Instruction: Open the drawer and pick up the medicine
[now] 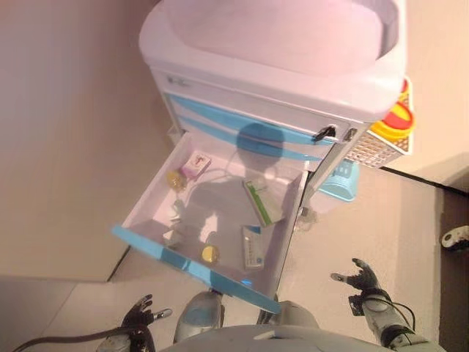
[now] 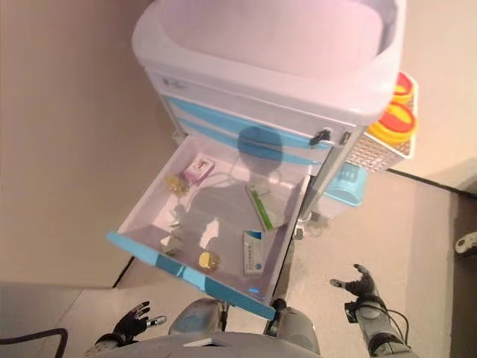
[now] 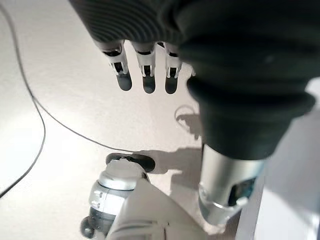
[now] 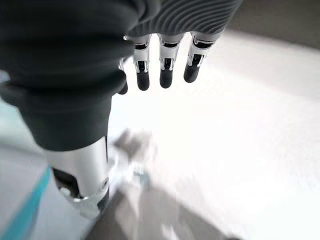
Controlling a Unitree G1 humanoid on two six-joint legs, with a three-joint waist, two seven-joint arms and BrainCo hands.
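Pale speckled floor (image 1: 66, 308) under me, beige wall behind a white plastic medical cart (image 1: 278, 51) with blue-striped drawer fronts. One drawer (image 1: 198, 270) is pulled fully out, smooth white inside, blue front edge. Well ahead of my fingertips, inside it: a green-and-white medicine box (image 1: 258, 202) lying tilted, a white-and-blue box (image 2: 252, 252) against the side wall, a small pink box (image 1: 196, 164) at the back, two round yellow items (image 1: 210, 254) I can't identify. Other small white bits are too unclear. Perforated plastic basket (image 1: 366, 150) with a yellow-red container (image 1: 396, 117), partly cut off, hangs on the cart's side. My left hand (image 1: 143, 314) and right hand (image 1: 360, 279) both hang low, fingers straight and spread, gripping nothing, well clear of the drawer.
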